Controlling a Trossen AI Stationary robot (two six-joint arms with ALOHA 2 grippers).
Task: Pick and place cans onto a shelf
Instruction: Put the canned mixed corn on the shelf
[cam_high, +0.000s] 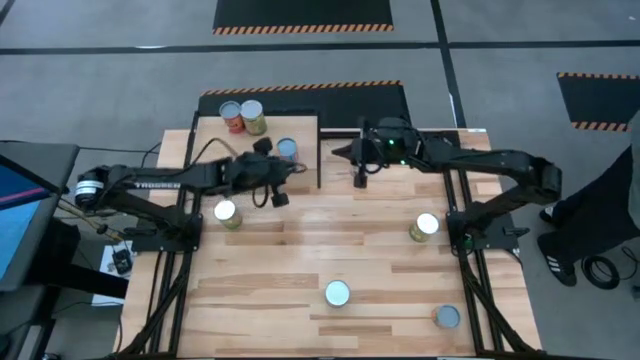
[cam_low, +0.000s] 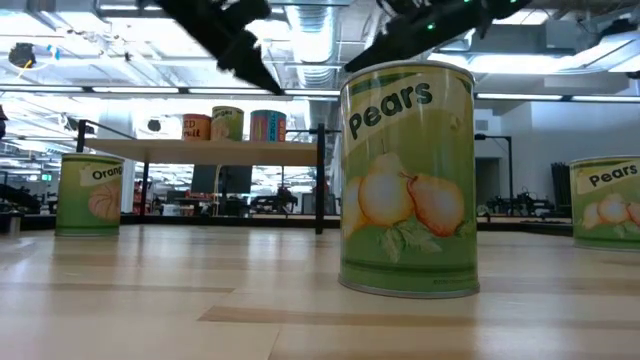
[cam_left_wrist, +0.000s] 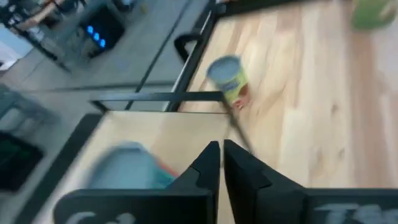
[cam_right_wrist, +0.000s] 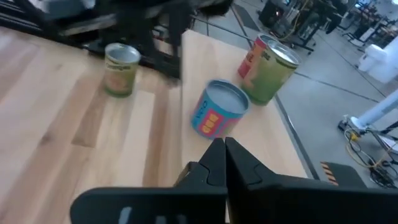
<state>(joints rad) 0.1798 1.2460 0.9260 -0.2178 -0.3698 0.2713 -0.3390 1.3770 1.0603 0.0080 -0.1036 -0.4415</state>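
Observation:
The shelf (cam_high: 215, 150) of pale plywood stands at the table's far left. A red can (cam_high: 231, 115), a green can (cam_high: 253, 118) and a blue can (cam_right_wrist: 217, 109) stand upright on it. My left gripper (cam_left_wrist: 221, 152) hovers shut above the shelf's near right corner, beside the blue can (cam_left_wrist: 124, 168), which is blurred there. My right gripper (cam_right_wrist: 221, 149) is shut too. It hangs just off the shelf's right end and points left at the blue can. Several more cans stand upright on the tabletop, among them a pears can (cam_low: 408, 180).
Upright cans on the tabletop: one at the left (cam_high: 227, 212), one at the right (cam_high: 424, 227), one near the middle front (cam_high: 337, 293), one at the front right (cam_high: 447, 317). A black post (cam_low: 320, 180) rises at the shelf's right end. Bare planks lie between the cans.

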